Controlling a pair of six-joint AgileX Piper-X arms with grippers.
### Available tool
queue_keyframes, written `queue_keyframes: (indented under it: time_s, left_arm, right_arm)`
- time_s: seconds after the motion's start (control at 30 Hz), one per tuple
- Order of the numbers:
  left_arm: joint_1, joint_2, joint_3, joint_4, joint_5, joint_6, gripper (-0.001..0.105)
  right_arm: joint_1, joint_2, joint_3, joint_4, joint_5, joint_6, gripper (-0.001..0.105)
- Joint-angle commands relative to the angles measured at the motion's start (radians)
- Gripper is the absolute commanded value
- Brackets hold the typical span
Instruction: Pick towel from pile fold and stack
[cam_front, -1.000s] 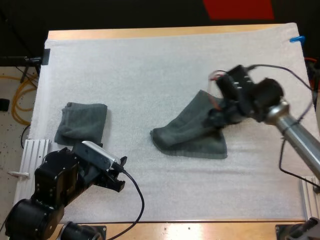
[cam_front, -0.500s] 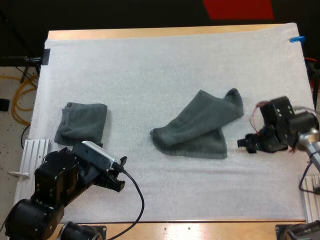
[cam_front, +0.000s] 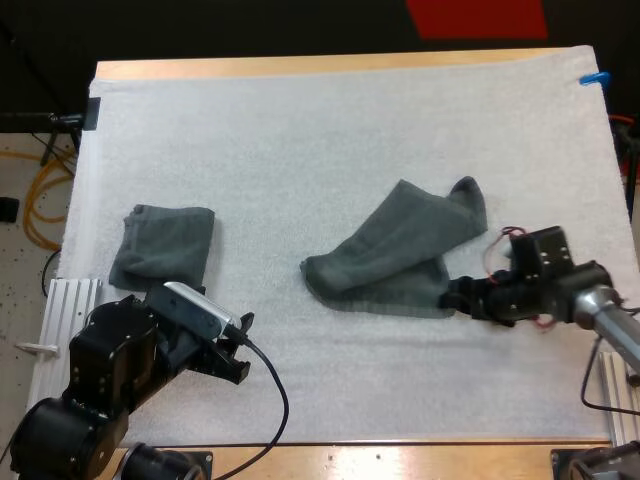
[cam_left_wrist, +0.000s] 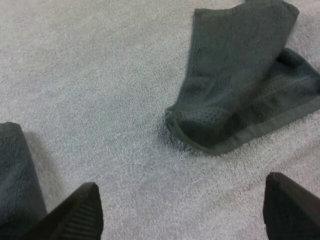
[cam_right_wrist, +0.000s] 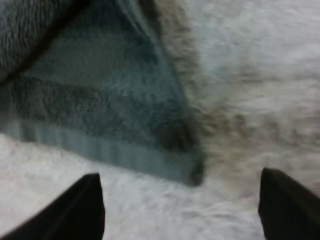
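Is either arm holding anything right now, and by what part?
Nothing is held. The right tool is open at the loose towel's corner; the left tool is open too.

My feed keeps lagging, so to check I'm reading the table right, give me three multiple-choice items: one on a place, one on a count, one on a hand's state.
1. Where is the right hand?
A. at the table's far edge
B. at the near right corner of the loose towel
C. at the table's left edge

2. How many towels lie on the white mat?
A. one
B. two
C. three

3. What state is the left hand in?
A. open, holding nothing
B. shut on a towel
C. shut on nothing

Answers:
1 B: the high view shows its tips right at that corner.
2 B: the folded towel and the loose towel are the two there.
3 A: its fingers stand apart with bare mat between them.
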Motion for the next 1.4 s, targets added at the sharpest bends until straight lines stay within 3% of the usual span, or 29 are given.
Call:
queue_keyframes:
  time_s: [0.0,0.17,0.3,0.37,0.53,0.77,0.97,1.13,1.37]
  left_arm:
    - [-0.004,-0.003,-0.008,-0.003,-0.006,-0.003,0.065]
    - [-0.004,-0.003,-0.008,-0.003,-0.006,-0.003,0.065]
    - [-0.004,-0.003,-0.008,-0.003,-0.006,-0.003,0.065]
    - [-0.004,-0.003,-0.008,-0.003,-0.006,-0.003,0.065]
    - [-0.004,-0.003,-0.008,-0.003,-0.006,-0.003,0.065]
    - [-0.004,-0.003,-0.008,-0.003,0.006,-0.003,0.065]
    - [-0.004,0.032,-0.008,-0.003,0.061,-0.025,0.065]
    - [-0.004,0.163,-0.008,-0.057,0.205,-0.080,0.065]
    - [-0.004,0.395,-0.008,-0.126,0.218,-0.120,0.065]
  right_arm:
    - [0.018,0.029,0.001,-0.043,-0.031,0.027,0.063]
    - [0.071,0.098,-0.003,-0.158,-0.084,0.130,0.063]
    - [0.091,0.111,-0.003,-0.193,-0.054,0.190,0.060]
    - [0.091,0.111,-0.003,-0.183,-0.017,0.191,0.050]
    - [0.091,0.111,-0.003,-0.176,0.042,0.186,0.001]
    - [0.091,0.090,-0.003,-0.136,0.074,0.108,0.000]
    - [0.091,-0.030,-0.003,0.030,0.224,-0.028,0.000]
    - [0.091,-0.141,-0.003,0.144,0.272,-0.066,0.000]
    - [0.091,-0.188,-0.003,0.191,0.277,-0.066,0.000]
